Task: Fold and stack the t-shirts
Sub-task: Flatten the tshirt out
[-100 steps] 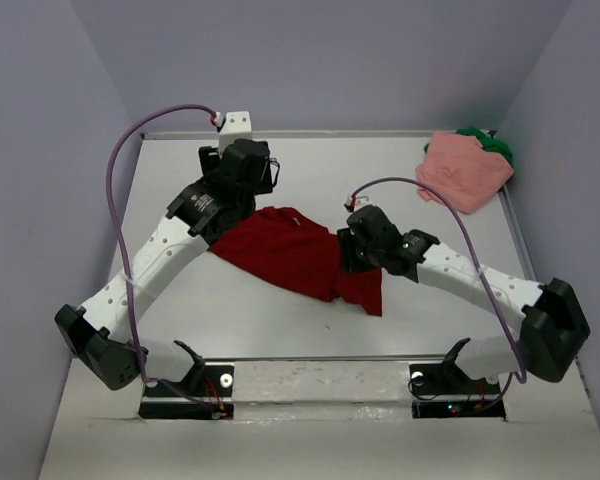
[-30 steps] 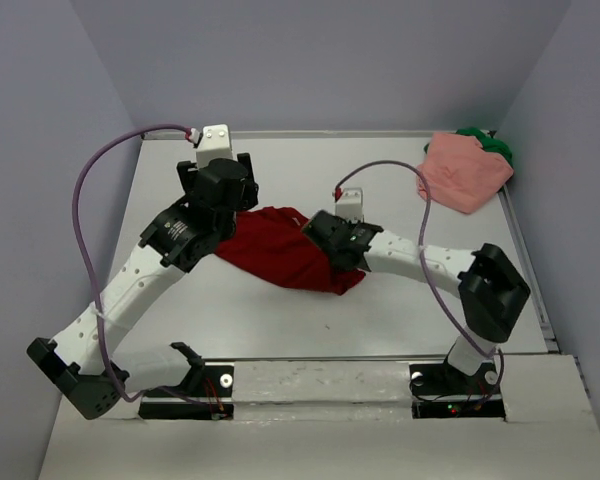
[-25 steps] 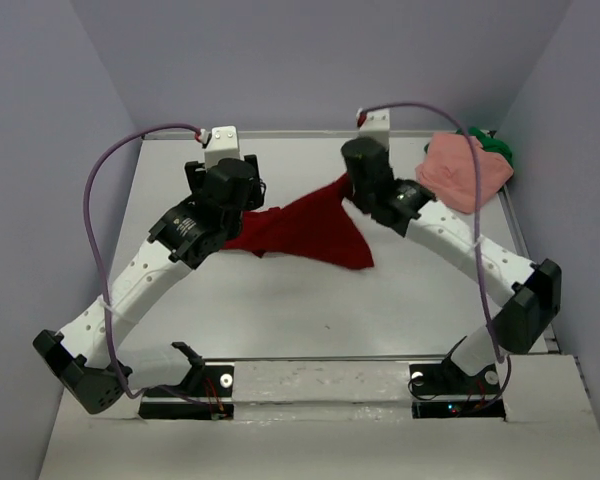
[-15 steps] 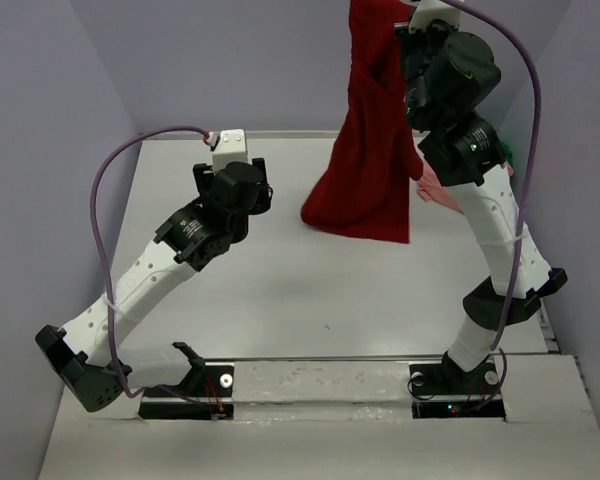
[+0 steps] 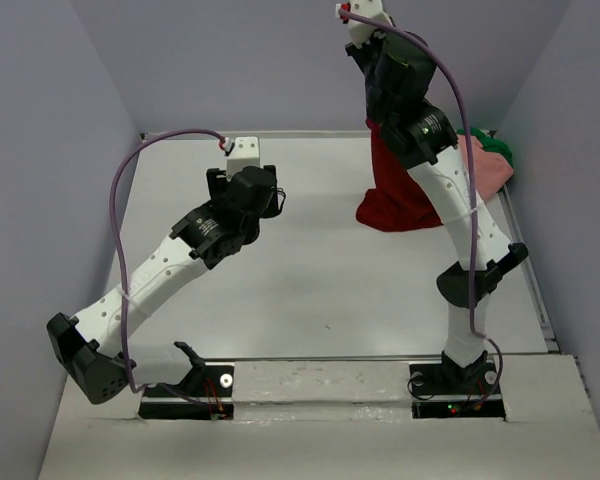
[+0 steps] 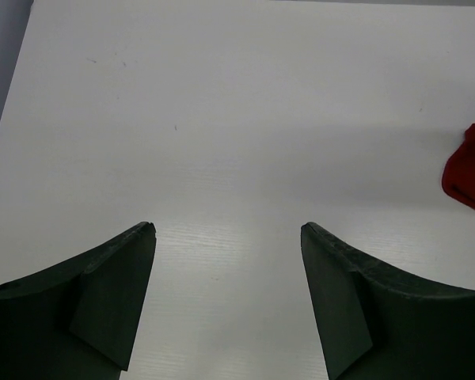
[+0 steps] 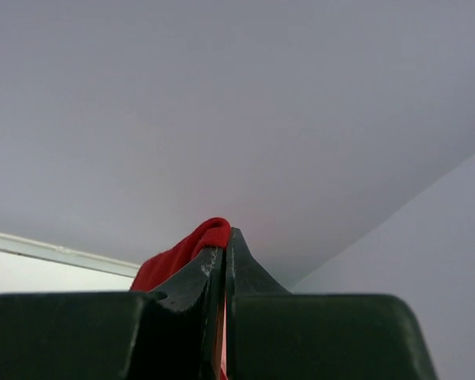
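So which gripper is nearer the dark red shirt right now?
Right. The right gripper is shut on the dark red shirt, holding it up high; the left gripper hangs open over the table, apart from it.

One t-shirt (image 5: 395, 197) hangs from the right gripper (image 7: 225, 237), hem on the table (image 5: 310, 290), left of two heaped t-shirts (image 5: 486, 166).

Bright, even light from above — soft shadows on the white table (image 5: 310, 290), crisp focus
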Robot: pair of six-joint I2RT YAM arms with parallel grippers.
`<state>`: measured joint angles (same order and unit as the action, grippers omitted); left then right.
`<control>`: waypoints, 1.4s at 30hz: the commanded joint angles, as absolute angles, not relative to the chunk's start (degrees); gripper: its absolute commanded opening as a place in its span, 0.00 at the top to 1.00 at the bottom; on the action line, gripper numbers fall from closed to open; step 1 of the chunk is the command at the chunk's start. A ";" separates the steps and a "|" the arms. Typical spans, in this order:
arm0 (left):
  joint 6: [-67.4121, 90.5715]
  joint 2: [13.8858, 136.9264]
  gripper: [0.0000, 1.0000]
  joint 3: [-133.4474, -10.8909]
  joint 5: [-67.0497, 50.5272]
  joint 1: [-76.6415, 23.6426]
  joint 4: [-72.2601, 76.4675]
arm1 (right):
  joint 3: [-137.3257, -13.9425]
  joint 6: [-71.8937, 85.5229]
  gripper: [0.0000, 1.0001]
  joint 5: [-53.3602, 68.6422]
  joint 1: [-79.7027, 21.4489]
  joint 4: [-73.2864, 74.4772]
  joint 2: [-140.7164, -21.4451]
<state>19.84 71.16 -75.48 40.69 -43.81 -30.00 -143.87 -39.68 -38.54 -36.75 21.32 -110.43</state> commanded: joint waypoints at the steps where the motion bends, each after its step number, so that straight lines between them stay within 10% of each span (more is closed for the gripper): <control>1: 21.36 71.10 0.16 -74.80 42.54 -44.30 -28.30 | -150.47 -46.74 1.00 -38.49 -39.10 12.15 -107.76; 16: 24.17 71.28 0.16 -75.41 43.77 -48.07 -29.62 | -149.50 -71.37 1.00 -42.45 -54.66 -10.81 -99.15; 29: 32.32 81.63 0.12 -80.77 50.01 -67.31 -34.97 | -147.84 -67.68 1.00 -39.29 -46.68 -9.24 -97.39; 42: 39.47 83.24 0.12 -86.75 57.21 -66.01 -41.84 | -141.41 -57.40 1.00 -38.15 -41.57 -0.53 -99.57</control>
